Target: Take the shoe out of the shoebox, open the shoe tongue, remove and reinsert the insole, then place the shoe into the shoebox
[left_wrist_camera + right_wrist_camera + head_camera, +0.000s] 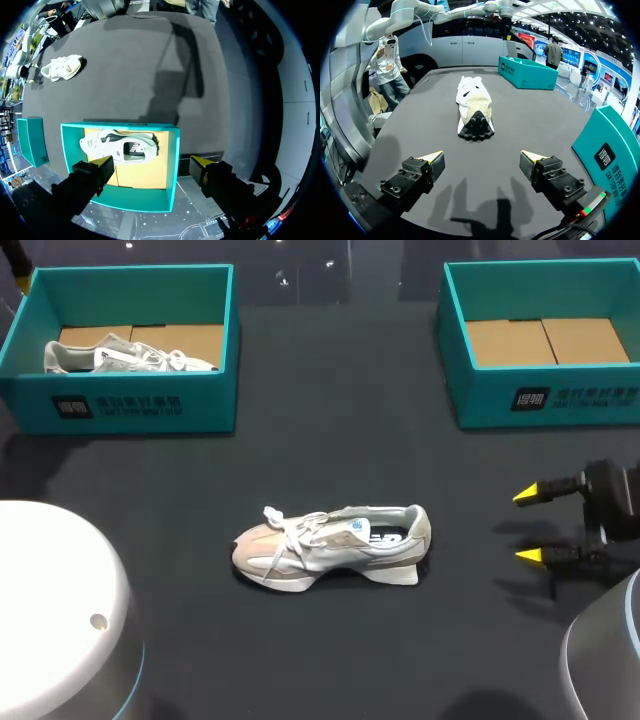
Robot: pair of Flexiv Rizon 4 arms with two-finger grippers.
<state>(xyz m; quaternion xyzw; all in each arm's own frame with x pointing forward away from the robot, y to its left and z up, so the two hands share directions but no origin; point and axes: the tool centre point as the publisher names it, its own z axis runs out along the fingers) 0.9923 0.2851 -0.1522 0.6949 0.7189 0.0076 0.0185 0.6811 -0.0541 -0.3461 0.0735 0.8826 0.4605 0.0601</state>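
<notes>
A beige and white sneaker (pixel 330 545) lies on its sole in the middle of the black table, toe to the left. My right gripper (pixel 530 525) hovers open to the right of it, apart from the heel. In the right wrist view the sneaker (pixel 475 107) lies ahead of the open right gripper (pixel 482 157), heel toward it. A second, whitish shoe (pixel 125 355) lies in the teal shoebox (pixel 130 405) at the back left. My left gripper (pixel 151 162) hangs open above that shoebox (pixel 135 197) and the shoe (pixel 120 146) in it, holding nothing.
Another teal shoebox (pixel 550 400) with a bare cardboard floor stands at the back right, seen beside my right gripper as a teal wall (pixel 610 150). My left arm's white base (pixel 55 610) fills the front left corner.
</notes>
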